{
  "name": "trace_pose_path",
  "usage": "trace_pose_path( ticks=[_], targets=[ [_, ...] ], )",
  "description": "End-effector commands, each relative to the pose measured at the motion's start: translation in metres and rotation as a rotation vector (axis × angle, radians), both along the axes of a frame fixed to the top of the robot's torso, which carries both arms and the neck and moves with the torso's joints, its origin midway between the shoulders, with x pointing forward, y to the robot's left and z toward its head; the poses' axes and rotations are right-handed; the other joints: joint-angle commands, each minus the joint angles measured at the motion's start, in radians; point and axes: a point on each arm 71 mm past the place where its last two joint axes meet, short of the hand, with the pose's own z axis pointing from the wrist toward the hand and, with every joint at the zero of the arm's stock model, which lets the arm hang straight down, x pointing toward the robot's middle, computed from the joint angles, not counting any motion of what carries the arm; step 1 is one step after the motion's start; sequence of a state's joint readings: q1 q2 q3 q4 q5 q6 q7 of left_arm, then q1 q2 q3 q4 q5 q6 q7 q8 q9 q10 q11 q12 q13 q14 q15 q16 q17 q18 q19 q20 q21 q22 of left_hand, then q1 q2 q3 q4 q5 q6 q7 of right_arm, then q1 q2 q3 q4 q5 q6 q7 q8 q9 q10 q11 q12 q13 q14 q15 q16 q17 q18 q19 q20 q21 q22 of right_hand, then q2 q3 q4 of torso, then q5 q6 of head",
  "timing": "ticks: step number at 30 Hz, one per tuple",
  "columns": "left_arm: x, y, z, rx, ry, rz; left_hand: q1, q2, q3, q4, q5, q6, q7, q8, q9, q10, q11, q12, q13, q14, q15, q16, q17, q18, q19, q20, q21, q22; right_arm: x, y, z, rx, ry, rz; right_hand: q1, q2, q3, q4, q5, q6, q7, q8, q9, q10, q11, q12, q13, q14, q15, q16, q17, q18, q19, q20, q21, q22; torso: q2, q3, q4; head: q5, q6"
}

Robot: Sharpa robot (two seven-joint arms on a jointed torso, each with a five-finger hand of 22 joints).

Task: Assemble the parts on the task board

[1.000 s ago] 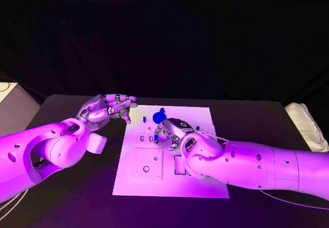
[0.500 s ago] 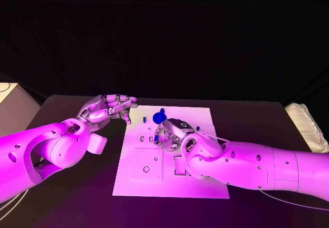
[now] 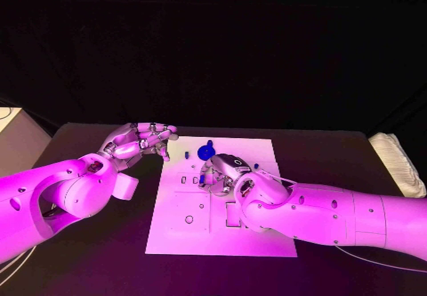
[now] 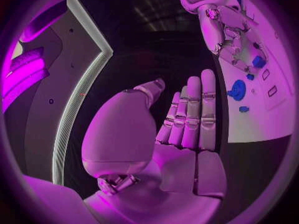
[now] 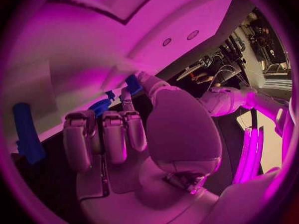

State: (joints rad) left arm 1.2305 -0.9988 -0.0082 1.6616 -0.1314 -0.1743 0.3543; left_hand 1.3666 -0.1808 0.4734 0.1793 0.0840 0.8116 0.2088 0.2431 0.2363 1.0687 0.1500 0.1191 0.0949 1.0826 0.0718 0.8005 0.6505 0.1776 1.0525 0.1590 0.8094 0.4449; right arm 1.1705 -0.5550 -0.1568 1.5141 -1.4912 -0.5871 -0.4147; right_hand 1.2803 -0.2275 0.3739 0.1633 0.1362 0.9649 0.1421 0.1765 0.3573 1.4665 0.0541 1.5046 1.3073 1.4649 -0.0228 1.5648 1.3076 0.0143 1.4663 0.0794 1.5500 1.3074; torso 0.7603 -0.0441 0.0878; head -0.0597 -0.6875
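A white board (image 3: 191, 231) lies flat in the middle of a dark desk (image 3: 329, 148), with the robot's two arms reaching in over it from either side.

The right hand (image 3: 224, 174) is down over the middle of the board, fingers curled toward its surface. A small blue part (image 3: 208, 179) sits at its fingertips; in the right wrist view a blue piece (image 5: 132, 84) shows between the thumb tip and the nearest finger, so the hand seems to be pinching it against the board. Another, longer blue piece (image 5: 26, 133) stands on the board off to the side of that hand, apart from the fingers.

Just beyond the right hand, toward the far edge of the board, stands a round blue knob-like part (image 3: 207, 150), close to the hand but not touching it. A thin blue peg (image 3: 187, 154) stands just beside the knob on the left arm's side, and a tiny blue piece (image 3: 256, 166) lies on the other side of the right hand.

The left hand (image 3: 140, 142) hovers above the desk just off the board's far left corner, holding nothing. Its fingers lie straight and pressed side by side in the left wrist view (image 4: 187, 119), thumb out to the side. The round knob is near those fingertips, with a clear gap between
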Motion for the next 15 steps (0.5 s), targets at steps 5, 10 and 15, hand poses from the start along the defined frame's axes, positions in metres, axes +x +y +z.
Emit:
trace_pose_path(
  ticks=[5,10,15],
  targets=[
    [0.000,-0.003,0.000,0.000,-0.004,-0.022,-0.005,0.006,0.005,-0.002,-0.005,-0.005,0.018,0.002,0.001,-0.005,0.002,0.005,0.001,-0.004,0.000,0.003,-0.001,0.006,-0.009,0.000,0.004,0.001,-0.003,0.001,0.003,0.042,-0.030,0.026,0.014,-0.008,-0.065,0.019,-0.035,-0.029,0.009,-0.013,-0.009,0.032,0.014,-0.025,0.195,0.106,0.016,0.006,0.263,-0.005,0.090,0.015,-0.007,0.232,0.000,0.0004,0.0003,0.000,0.000],
    [0.001,-0.003,-0.002,0.036,0.000,-0.027,-0.014,0.001,0.002,0.001,-0.006,-0.015,0.017,-0.001,0.002,-0.012,0.003,0.005,0.001,-0.004,0.001,0.006,-0.003,0.006,-0.016,0.002,0.012,0.005,-0.008,0.000,0.009,0.100,-0.067,0.041,0.053,0.010,-0.189,0.069,-0.036,-0.046,0.015,-0.021,-0.018,0.029,0.021,-0.028,0.192,0.106,0.023,0.006,0.263,-0.005,0.090,0.021,-0.007,0.233,-0.002,0.0019,0.0008,0.002,0.003],
    [0.006,-0.002,-0.007,0.127,0.008,0.005,-0.040,-0.009,-0.022,0.013,-0.010,-0.007,0.001,0.013,0.012,0.067,-0.018,0.090,0.042,0.021,-0.013,0.037,0.006,0.008,-0.014,-0.006,0.035,0.016,-0.012,-0.006,0.021,0.214,-0.081,0.107,0.113,0.035,-0.275,0.119,-0.004,-0.067,0.023,-0.036,-0.028,0.023,0.027,-0.034,0.187,0.106,0.028,0.006,0.263,-0.003,0.086,0.026,-0.014,0.227,-0.006,0.0034,-0.0041,0.004,0.011]
  ],
)
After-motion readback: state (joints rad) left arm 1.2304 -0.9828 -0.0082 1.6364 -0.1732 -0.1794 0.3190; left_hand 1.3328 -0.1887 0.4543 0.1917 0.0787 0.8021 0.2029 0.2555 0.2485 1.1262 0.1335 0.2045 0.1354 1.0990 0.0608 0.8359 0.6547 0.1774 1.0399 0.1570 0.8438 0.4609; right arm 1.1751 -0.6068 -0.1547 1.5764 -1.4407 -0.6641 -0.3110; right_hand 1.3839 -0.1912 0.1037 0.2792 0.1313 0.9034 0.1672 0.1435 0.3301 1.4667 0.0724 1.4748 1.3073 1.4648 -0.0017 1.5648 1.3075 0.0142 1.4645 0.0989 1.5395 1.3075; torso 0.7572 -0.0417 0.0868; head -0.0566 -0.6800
